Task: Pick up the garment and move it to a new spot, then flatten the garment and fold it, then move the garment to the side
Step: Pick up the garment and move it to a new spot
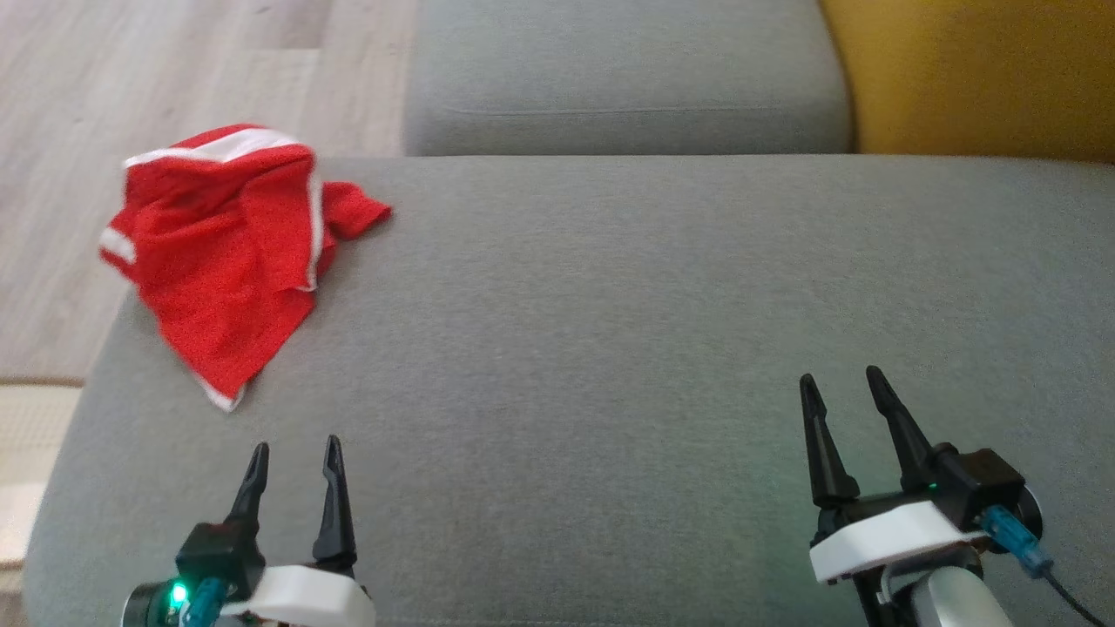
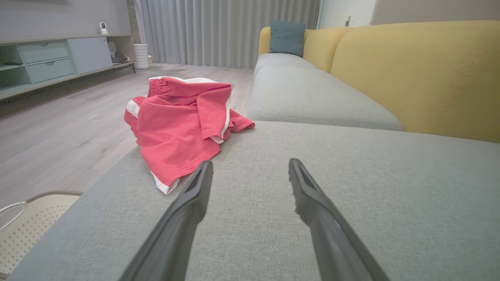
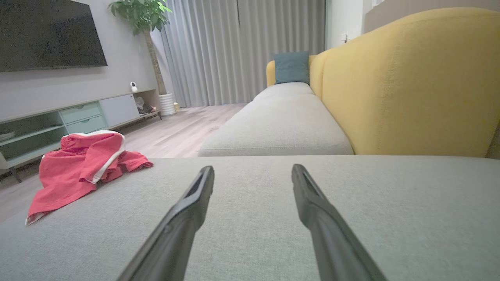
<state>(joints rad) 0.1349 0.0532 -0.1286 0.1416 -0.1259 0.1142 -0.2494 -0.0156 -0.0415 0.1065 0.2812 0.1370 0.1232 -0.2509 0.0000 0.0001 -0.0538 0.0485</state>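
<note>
Red garment [image 1: 231, 252] lies crumpled upper left on the grey cushion [image 1: 610, 348]; left gripper [image 1: 296, 461] and right gripper [image 1: 841, 387], low in frame, gape wide, holding nothing.

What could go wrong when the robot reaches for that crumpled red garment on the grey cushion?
1. The garment lies at the left edge of the cushion, partly over the floor; a clumsy nudge might push it off.
2. It is bunched in layers, so the open jaws may pinch just one fold, and it could lift twisted.
</note>
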